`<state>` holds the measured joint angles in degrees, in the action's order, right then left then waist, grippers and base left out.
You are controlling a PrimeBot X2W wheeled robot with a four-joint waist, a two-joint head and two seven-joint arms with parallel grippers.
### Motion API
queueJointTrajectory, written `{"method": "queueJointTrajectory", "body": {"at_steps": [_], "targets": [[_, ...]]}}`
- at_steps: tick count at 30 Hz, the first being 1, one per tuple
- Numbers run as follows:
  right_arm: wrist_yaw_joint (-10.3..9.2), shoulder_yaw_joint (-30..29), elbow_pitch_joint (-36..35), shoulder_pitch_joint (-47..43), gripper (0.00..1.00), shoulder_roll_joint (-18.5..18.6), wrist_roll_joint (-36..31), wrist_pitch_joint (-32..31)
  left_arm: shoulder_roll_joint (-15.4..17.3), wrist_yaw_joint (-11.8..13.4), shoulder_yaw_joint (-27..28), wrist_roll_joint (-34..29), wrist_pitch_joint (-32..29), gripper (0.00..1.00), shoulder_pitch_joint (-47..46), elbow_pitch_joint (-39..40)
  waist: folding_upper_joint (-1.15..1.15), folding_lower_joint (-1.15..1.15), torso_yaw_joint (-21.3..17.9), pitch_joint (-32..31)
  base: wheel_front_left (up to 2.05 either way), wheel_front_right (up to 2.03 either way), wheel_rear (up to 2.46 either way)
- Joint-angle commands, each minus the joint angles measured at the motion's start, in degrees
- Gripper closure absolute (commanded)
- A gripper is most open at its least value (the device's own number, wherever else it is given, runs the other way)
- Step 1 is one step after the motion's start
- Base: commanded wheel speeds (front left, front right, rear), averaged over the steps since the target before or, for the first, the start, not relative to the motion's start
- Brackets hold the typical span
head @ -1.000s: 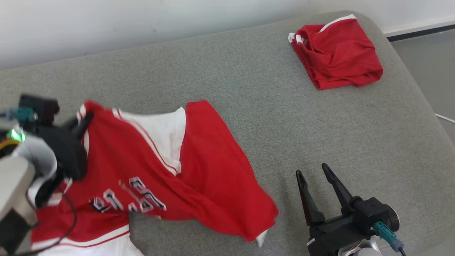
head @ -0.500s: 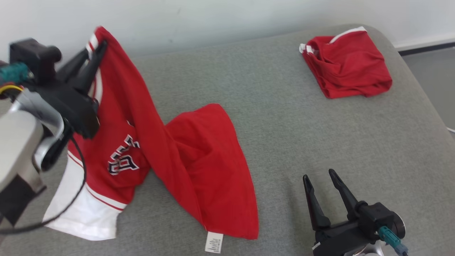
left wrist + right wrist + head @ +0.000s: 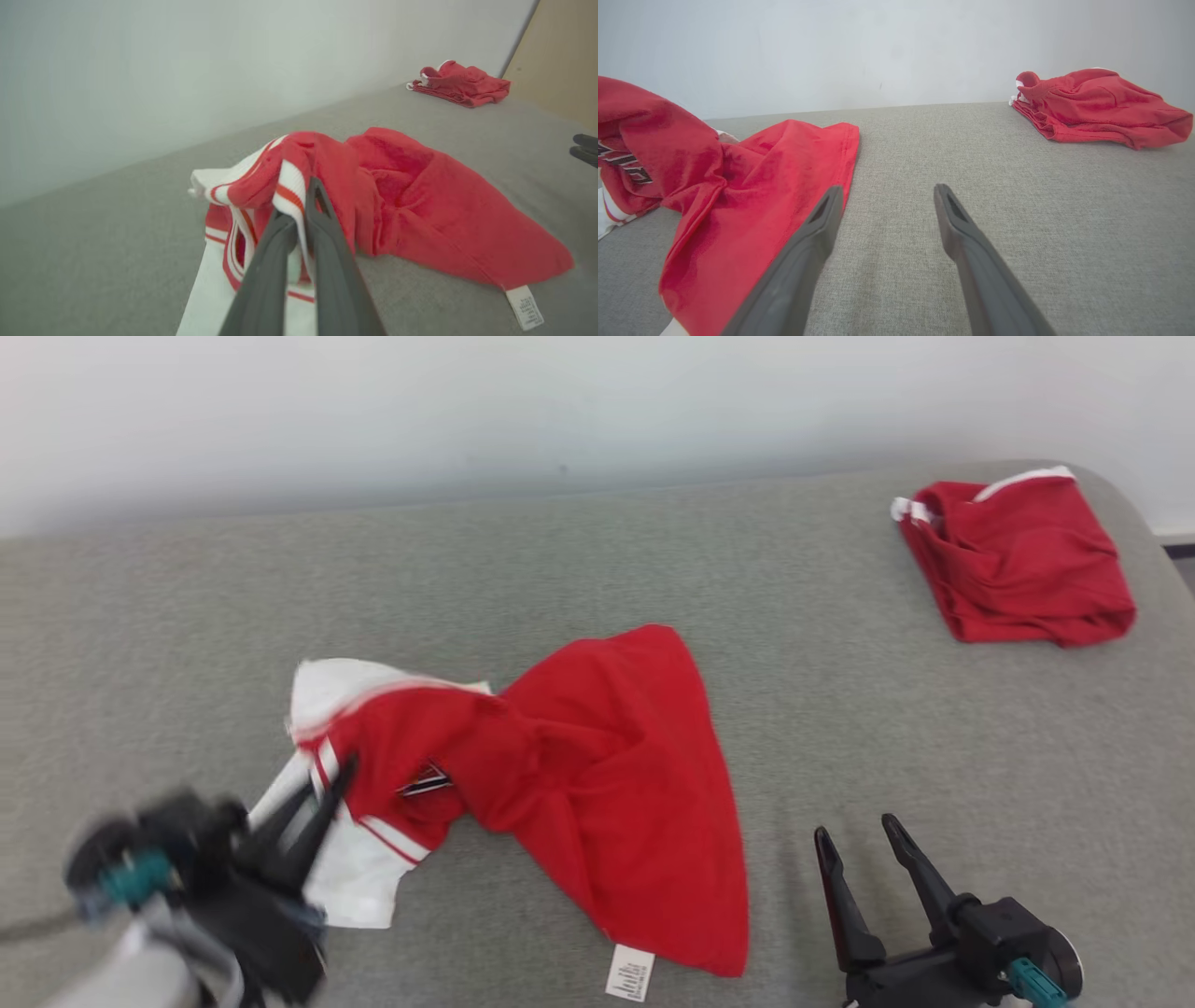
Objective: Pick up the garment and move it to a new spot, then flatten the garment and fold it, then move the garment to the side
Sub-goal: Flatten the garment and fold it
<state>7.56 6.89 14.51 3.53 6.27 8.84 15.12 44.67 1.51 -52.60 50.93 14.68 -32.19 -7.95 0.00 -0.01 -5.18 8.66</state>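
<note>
The garment (image 3: 607, 784), a red jersey with white panels and red-and-white striped trim, is lying crumpled on the grey fabric-covered surface (image 3: 653, 551), a little left of the middle in the head view. Its right part is spreading out as a broad, plain red flap that is reaching toward the near edge, where a small white label (image 3: 630, 973) is sticking out from the hem. Its left part is bunching into twisted folds, with one white panel showing above the red and another below it. A scrap of dark-and-white lettering (image 3: 425, 781) is peeking out of a fold.

The left pincer (image 3: 329, 782), blurred in the head view, is gripping the garment at its left end. In the left wrist view its two dark fingers (image 3: 327, 261) are pressing together on a white band with a red stripe, and the cloth is draping around their tips.

The right pincer (image 3: 855, 829) is sitting at the lower right with its jaws standing wide apart, holding nothing, near the red flap but clear of it.

A folded red bundle (image 3: 1018, 565) with white trim is resting at the far right corner of the surface, well apart from the garment. A pale wall (image 3: 560, 411) is rising behind.
</note>
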Motion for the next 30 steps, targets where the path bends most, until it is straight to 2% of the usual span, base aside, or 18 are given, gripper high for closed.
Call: {"method": "queueJointTrajectory", "body": {"at_steps": [1, 5, 8, 14, 17, 21, 22, 23, 26, 30], "targets": [[-0.18, -0.05, 0.17, -0.41, 0.00, 0.19, -0.22, 0.02, -0.74, 1.10, 0.59, 0.25, 0.42, 1.00, 2.97, 1.21, 0.00, 0.01, 2.24, -0.21, 0.00, 0.00, 0.00], [-0.18, 0.07, 0.61, -0.88, 0.00, 0.46, -0.23, 0.01, -3.04, 3.66, 2.16, -1.65, 0.51, 1.00, 10.87, 3.32, 0.00, 0.01, 3.65, -0.13, 0.00, 0.00, 0.00], [-0.18, -0.09, 0.90, -1.12, 0.00, 0.58, -0.17, 0.01, -5.55, 3.85, 3.93, -2.92, 0.47, 1.00, 16.37, 2.46, 0.00, 0.01, 4.04, -0.37, 0.00, 0.00, 0.00], [-0.18, 0.18, 1.71, -1.43, 0.00, 1.03, 0.28, 0.01, -9.57, 2.65, 7.37, -6.58, 0.49, 1.00, 23.10, -3.76, 0.00, 0.01, 3.96, -1.13, 0.00, 0.00, 0.00], [-0.18, 0.15, 1.86, -1.50, 0.00, 1.16, 0.42, 0.01, -10.41, 2.35, 9.26, -8.33, 0.49, 1.00, 24.19, -5.93, 0.00, 0.01, 3.83, -1.28, 0.00, 0.00, 0.00], [-0.18, -0.02, 1.98, -1.91, 0.00, 1.11, 0.47, 0.01, -12.79, 1.61, 14.14, -11.12, 0.50, 1.00, 26.56, -10.34, 0.00, 0.01, 3.74, -1.40, 0.00, 0.00, 0.00], [-0.17, -0.01, 2.05, -1.98, 0.00, 1.06, 0.45, 0.01, -13.76, 1.25, 15.19, -11.42, 0.50, 0.44, 26.91, -11.22, 0.00, 0.01, 3.74, -1.44, 0.00, 0.00, 0.00], [-0.18, 0.05, 2.10, -2.02, 0.00, 1.00, 0.43, 0.01, -14.68, 0.82, 16.36, -11.58, 0.50, 0.00, 27.22, -11.78, 0.00, 0.01, 3.73, -1.47, 0.00, 0.00, 0.00], [-0.18, -0.04, 2.12, -2.25, 0.00, 0.82, 0.44, 0.01, -16.86, -0.70, 20.29, -13.27, 0.50, 0.00, 28.64, -12.52, 0.00, 0.01, 3.73, -1.56, 0.00, 0.00, 0.00], [-0.18, -0.35, 2.15, -2.38, 0.00, 0.70, 0.58, 0.01, -19.53, -2.64, 27.38, -15.74, 0.51, 0.00, 30.62, -9.47, 0.00, 0.01, 3.78, -1.64, 0.00, 0.00, 0.00]]}}
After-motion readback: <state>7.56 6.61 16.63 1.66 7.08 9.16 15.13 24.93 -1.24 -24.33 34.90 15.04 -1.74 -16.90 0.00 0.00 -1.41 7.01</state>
